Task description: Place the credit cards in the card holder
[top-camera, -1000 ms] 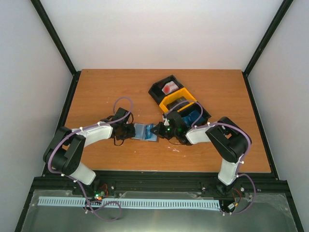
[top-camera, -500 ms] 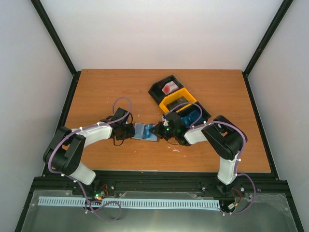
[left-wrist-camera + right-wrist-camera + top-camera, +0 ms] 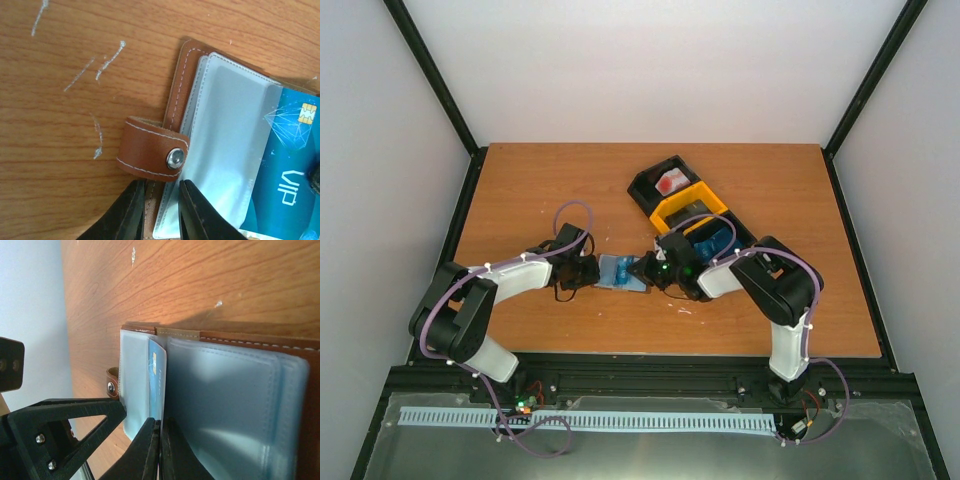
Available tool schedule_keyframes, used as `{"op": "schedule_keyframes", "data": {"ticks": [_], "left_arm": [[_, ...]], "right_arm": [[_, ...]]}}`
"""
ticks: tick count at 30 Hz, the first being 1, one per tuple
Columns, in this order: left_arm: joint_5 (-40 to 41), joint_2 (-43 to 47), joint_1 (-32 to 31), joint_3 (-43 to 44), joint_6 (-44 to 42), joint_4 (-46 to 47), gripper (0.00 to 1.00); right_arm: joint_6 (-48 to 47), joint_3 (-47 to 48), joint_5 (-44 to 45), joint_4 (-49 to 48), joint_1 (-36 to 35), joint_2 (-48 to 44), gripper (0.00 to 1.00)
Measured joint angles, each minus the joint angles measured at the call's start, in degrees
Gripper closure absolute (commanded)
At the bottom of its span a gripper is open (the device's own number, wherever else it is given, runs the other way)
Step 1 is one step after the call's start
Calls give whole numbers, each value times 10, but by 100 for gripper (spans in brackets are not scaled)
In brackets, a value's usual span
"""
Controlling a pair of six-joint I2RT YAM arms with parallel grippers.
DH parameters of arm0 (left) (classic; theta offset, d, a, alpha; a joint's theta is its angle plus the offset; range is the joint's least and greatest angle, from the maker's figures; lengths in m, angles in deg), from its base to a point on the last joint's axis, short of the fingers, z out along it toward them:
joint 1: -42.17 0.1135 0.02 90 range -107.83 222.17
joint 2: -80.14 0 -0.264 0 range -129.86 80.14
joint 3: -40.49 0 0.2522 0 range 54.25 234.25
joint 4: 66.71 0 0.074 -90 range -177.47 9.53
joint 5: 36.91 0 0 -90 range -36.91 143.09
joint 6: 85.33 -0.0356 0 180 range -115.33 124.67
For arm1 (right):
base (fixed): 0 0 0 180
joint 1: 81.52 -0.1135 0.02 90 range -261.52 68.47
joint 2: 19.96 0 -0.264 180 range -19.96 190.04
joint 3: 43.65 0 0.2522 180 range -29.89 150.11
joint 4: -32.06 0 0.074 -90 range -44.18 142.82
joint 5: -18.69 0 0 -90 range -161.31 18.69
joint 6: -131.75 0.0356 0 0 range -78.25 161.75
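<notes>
Card holder point(image 3: 618, 272) open and flat on the counter point(image 3: 520, 190), near the middle, between the two arms. From overhead, little more than a pale blue-grey patch, with the left gripper point(image 3: 598, 272) at its left side and the right gripper point(image 3: 640, 270) at its right, both too small there to read. Behind the right arm, a black-and-yellow tray point(image 3: 658, 213), with more blue cards point(image 3: 715, 240) in the nearest compartment and something red and white point(image 3: 670, 182) in the farthest.

Much closer from the left wrist: brown stitched cover, frosted plastic sleeves point(image 3: 225, 140) fanned over it, strap point(image 3: 147, 150) with a metal snap point(image 3: 175, 158) folded out to the left. Left gripper narrowed onto the cover's edge and the sleeve edges just below the strap, pinching them. Blue VIP card point(image 3: 290, 165) with a gold chip at the right, its left part behind a frosted sleeve. Pale scratches point(image 3: 107, 60) on the bare wood.

Low and edge-on from the right wrist: same blue VIP card standing between two sleeves, its near edge clamped in the closed right gripper. Black frame of the left gripper at lower left, just beyond the strap.
</notes>
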Motion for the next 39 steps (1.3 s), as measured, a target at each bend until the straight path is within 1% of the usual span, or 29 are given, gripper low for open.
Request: {"op": "schedule_keyframes", "data": {"ticks": [7, 14, 17, 23, 26, 31, 36, 39], "left_arm": [[-4, 0, 0, 0, 0, 1, 79], [-4, 0, 0, 0, -2, 1, 79], [-5, 0, 0, 0, -2, 2, 79], [-4, 1, 0, 0, -3, 1, 78], [-4, 2, 0, -1, -2, 1, 75], [-2, 9, 0, -7, -2, 1, 73], [-2, 13, 0, -10, -2, 1, 72], [-4, 16, 0, -12, -2, 1, 68]], "right_arm": [[3, 25, 2, -2, -7, 24, 97], [0, 54, -3, 7, -13, 46, 94], [-4, 63, -9, 13, -14, 52, 97], [-30, 81, -26, 39, -14, 54, 97], [-38, 90, -39, 49, -14, 57, 97], [-58, 127, -63, 78, -14, 79, 91], [-72, 140, -71, 97, -14, 80, 76], [-78, 141, -71, 103, -14, 74, 68]]}}
